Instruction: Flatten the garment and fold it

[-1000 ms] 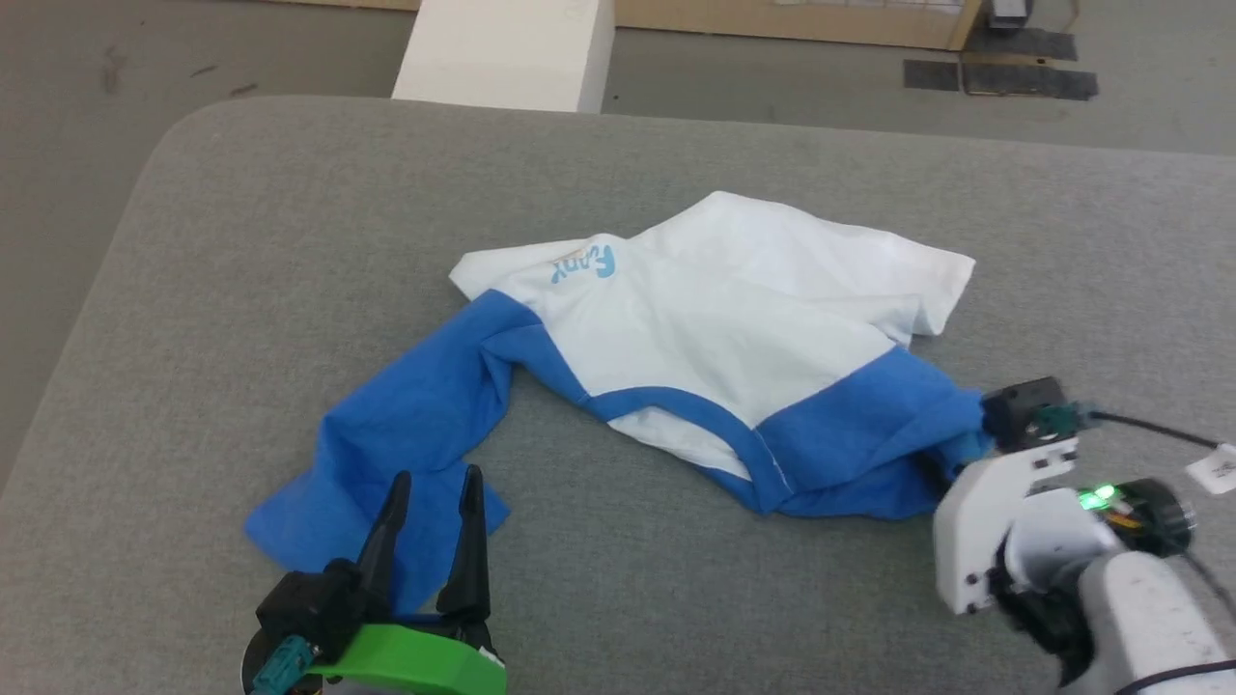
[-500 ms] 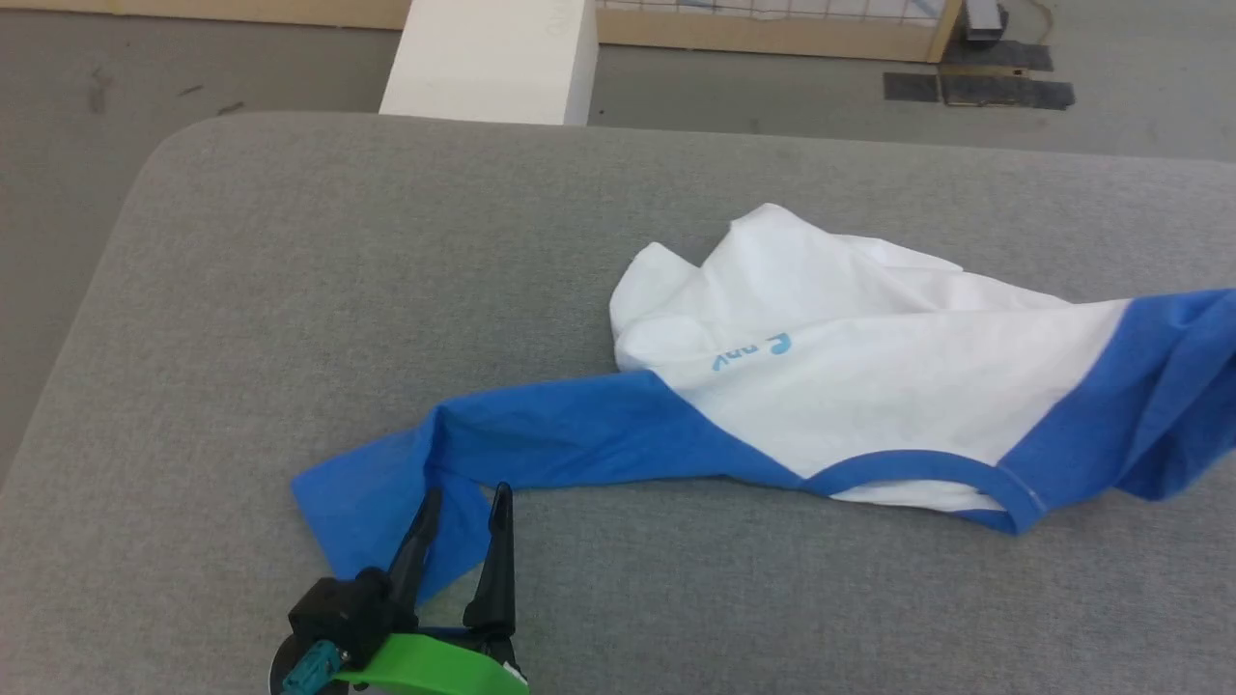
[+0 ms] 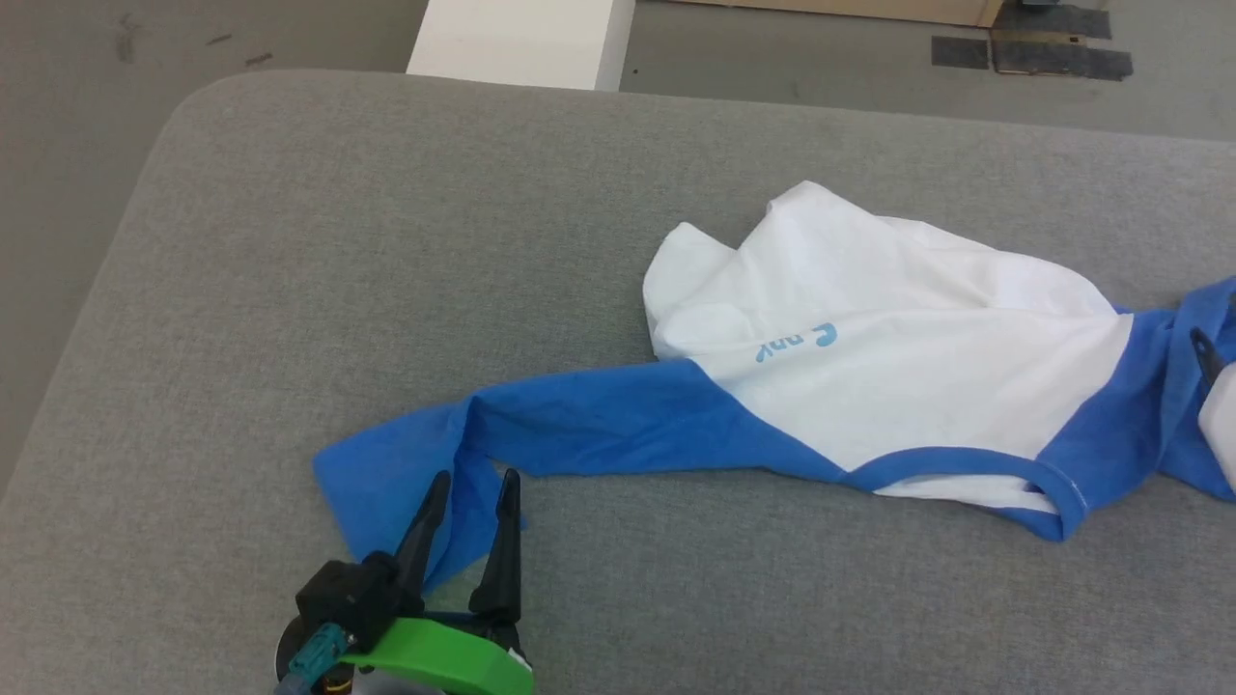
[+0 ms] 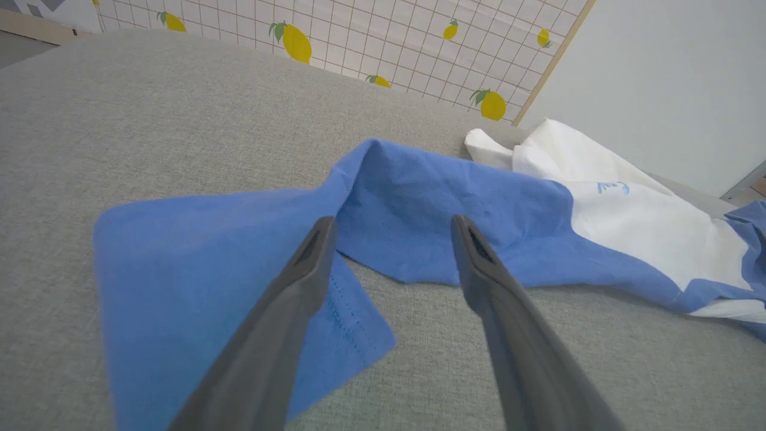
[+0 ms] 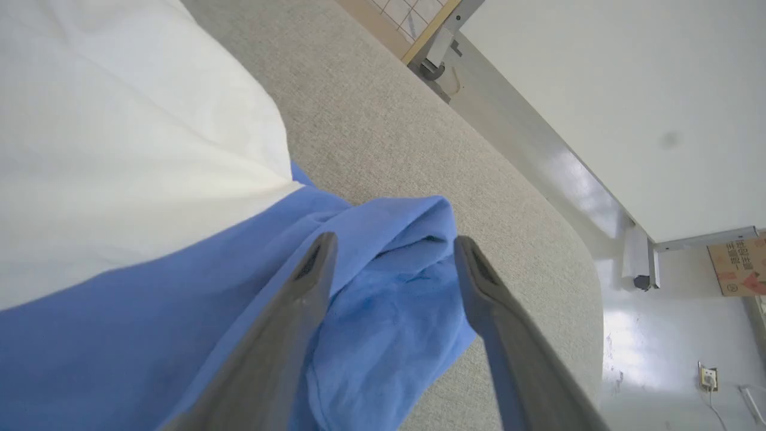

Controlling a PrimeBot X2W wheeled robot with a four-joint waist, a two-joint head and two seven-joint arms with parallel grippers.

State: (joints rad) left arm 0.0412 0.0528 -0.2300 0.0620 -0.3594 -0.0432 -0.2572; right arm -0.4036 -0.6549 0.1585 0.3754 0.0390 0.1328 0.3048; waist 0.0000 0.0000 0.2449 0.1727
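Limply, the garment lies between left tool and right tool.

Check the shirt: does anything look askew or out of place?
Yes. The garment lies rumpled, not flat: one blue sleeve doubles back on itself near the left gripper, and the white body is folded over.

garment on table, left gripper over its left end

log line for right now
garment: crumpled, unfolded on grey surface | left tool: open over sleeve cuff | right tool: open at other sleeve
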